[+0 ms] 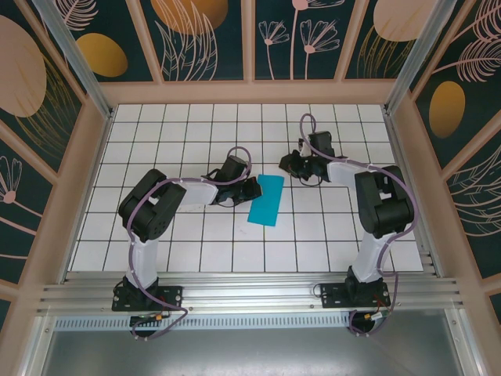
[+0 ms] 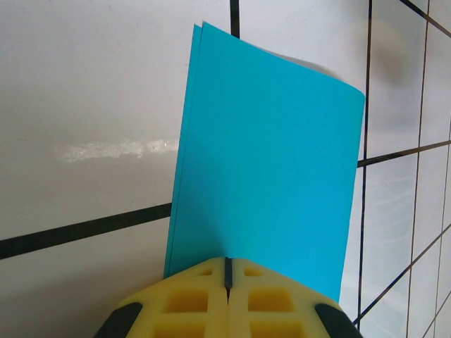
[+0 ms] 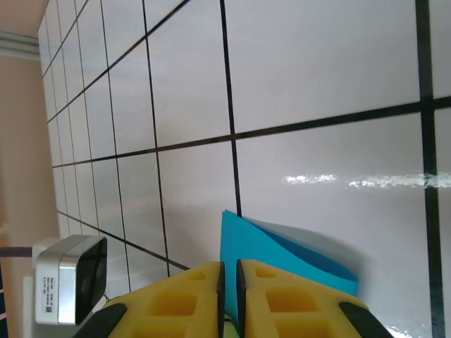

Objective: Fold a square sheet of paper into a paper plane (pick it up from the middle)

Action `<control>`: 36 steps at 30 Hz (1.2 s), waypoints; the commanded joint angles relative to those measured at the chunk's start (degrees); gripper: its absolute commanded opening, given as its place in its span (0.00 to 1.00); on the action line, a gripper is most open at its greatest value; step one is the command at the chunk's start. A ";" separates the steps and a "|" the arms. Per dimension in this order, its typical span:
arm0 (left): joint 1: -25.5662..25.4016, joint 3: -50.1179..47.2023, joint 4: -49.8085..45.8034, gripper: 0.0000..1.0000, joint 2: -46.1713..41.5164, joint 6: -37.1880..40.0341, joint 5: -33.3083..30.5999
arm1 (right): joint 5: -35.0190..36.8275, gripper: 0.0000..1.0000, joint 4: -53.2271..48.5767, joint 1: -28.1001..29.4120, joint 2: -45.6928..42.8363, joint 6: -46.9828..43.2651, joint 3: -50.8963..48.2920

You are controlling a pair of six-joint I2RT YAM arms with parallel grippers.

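The square sheet of paper (image 1: 266, 202) is teal-blue and lies folded in half as a long rectangle on the white tiled table, with no dart shape to it. My left gripper (image 1: 252, 188) is at its left edge. In the left wrist view the yellow jaws are shut (image 2: 227, 271) and the sheet (image 2: 275, 162) runs out face-up from under their tips. My right gripper (image 1: 291, 166) is by the sheet's far right corner. Its jaws (image 3: 228, 271) stand a thin slit apart over the sheet (image 3: 282, 257), whose two layers gape slightly there.
The white tiled table (image 1: 196, 243) has bare tiles all round the sheet. Wooden walls (image 1: 250, 92) close in the back and both sides. A metal rail (image 1: 250, 291) runs along the near edge. The left wrist camera housing (image 3: 63, 278) sits close beside my right gripper.
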 commanded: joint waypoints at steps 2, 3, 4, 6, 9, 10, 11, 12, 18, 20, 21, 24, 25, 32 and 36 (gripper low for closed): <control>-0.16 -1.84 -6.54 0.00 2.80 0.91 -3.95 | -0.96 0.16 1.65 0.88 2.52 0.93 -2.25; -0.17 -1.75 -6.55 0.00 2.84 0.94 -3.97 | 0.44 0.16 1.51 0.86 2.93 0.84 -2.47; -0.17 -1.81 -6.55 0.00 2.78 1.06 -3.94 | 1.74 0.16 1.06 0.63 3.48 0.63 -2.49; -0.17 -2.00 -6.55 0.00 2.60 0.93 -4.06 | 3.04 0.16 -0.05 0.47 4.34 -0.19 -2.31; -0.20 -2.09 -6.37 0.00 2.64 0.91 -3.97 | 3.53 0.16 -0.26 0.43 6.59 -0.52 -2.65; -0.21 -2.02 -6.37 0.00 2.74 0.89 -3.88 | 3.44 0.16 -0.43 0.46 7.15 -0.61 -2.69; -0.17 -1.93 -6.46 0.00 2.69 1.01 -3.87 | 3.54 0.16 -0.66 0.49 7.19 -0.77 -2.70; -0.17 -1.93 -6.55 0.00 2.62 1.04 -3.88 | 3.83 0.16 -0.94 0.46 6.97 -0.96 -2.81; -0.17 -1.93 -6.59 0.00 2.51 1.03 -3.88 | 3.79 0.16 -4.07 0.43 1.30 -2.02 -1.22; -0.16 -1.83 -6.63 0.00 2.57 1.15 -3.88 | 1.42 0.16 -3.13 0.60 -0.81 -1.50 -1.75; -0.17 -1.79 -6.63 0.00 2.58 1.15 -3.88 | 0.30 0.16 -2.45 0.89 -1.90 -1.13 -2.42; -0.16 -1.75 -6.72 0.00 2.57 1.15 -3.88 | -1.26 0.16 -1.14 1.86 -4.10 -0.37 -5.10; -0.16 -1.68 -6.72 0.00 2.58 1.13 -3.88 | -1.28 0.16 -0.67 2.15 -4.55 -0.19 -6.08; -0.17 -1.49 -6.98 0.00 2.58 1.25 -3.79 | -1.59 0.16 4.57 4.07 -4.37 2.20 -13.75; -0.16 -1.30 -6.99 0.00 2.49 1.19 -3.79 | 1.68 0.16 3.84 4.47 -3.30 0.91 -15.86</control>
